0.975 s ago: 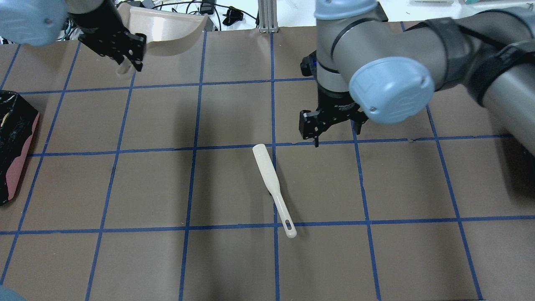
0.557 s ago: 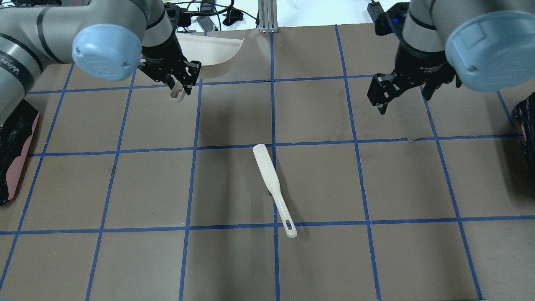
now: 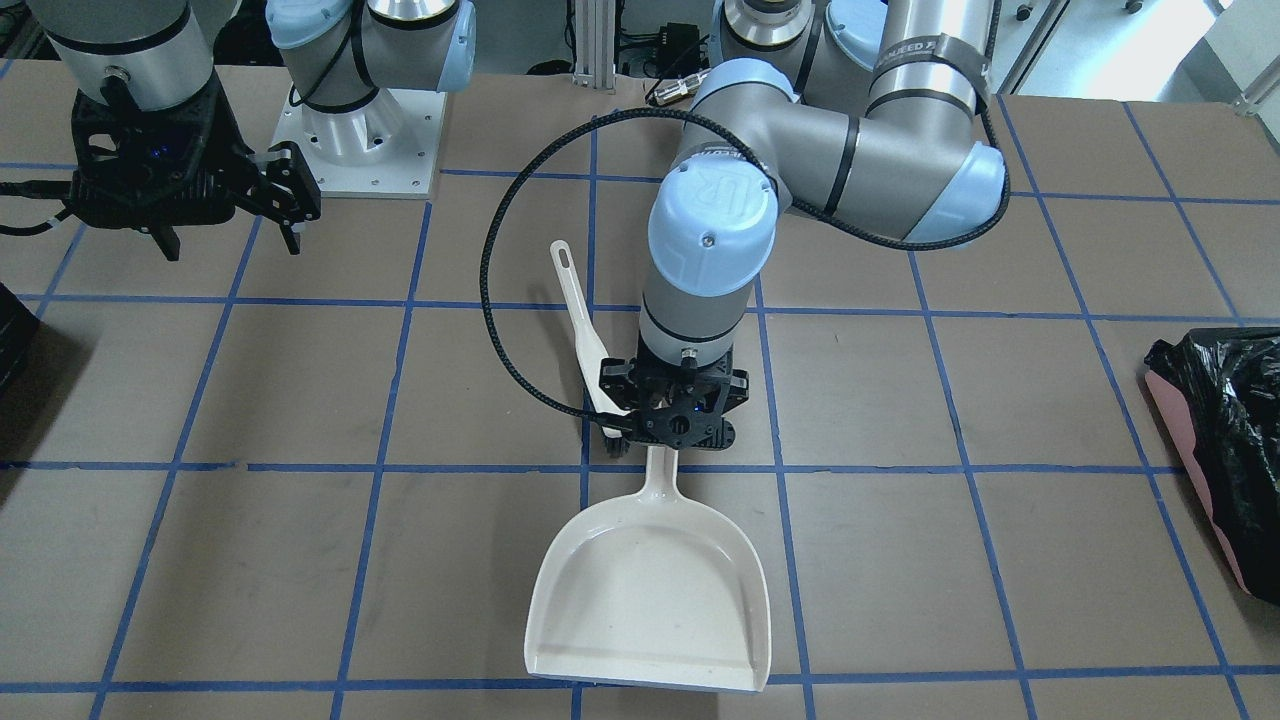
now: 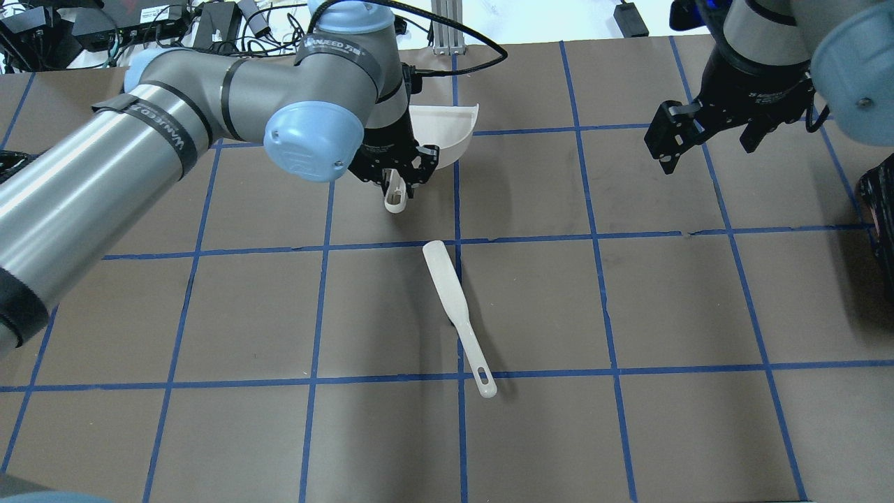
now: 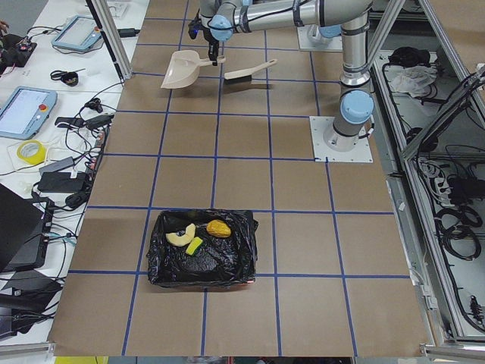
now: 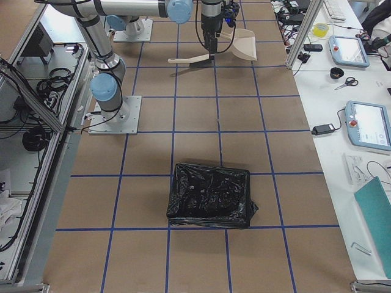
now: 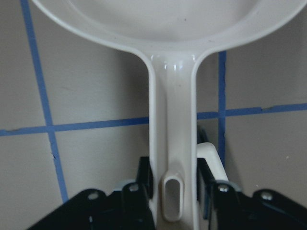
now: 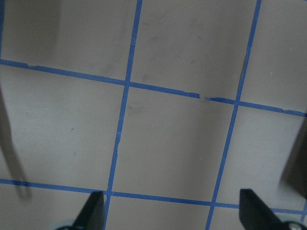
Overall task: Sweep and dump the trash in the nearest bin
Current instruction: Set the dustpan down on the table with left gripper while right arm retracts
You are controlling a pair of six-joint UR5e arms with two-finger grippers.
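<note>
Exterior front-facing view: the left gripper [image 3: 668,442] is clamped on the dustpan [image 3: 650,590] handle, with the pan pointing away from the robot. The brush [image 3: 578,310] lies on the table [image 3: 900,500] just beside it, its head end right by the fingers. The right gripper [image 3: 232,238] hangs over the table with its jaws wide apart. All three bits of trash [image 5: 195,244] sit inside the bin [image 5: 227,265] at the table's left end — well apart from both arms.
</note>
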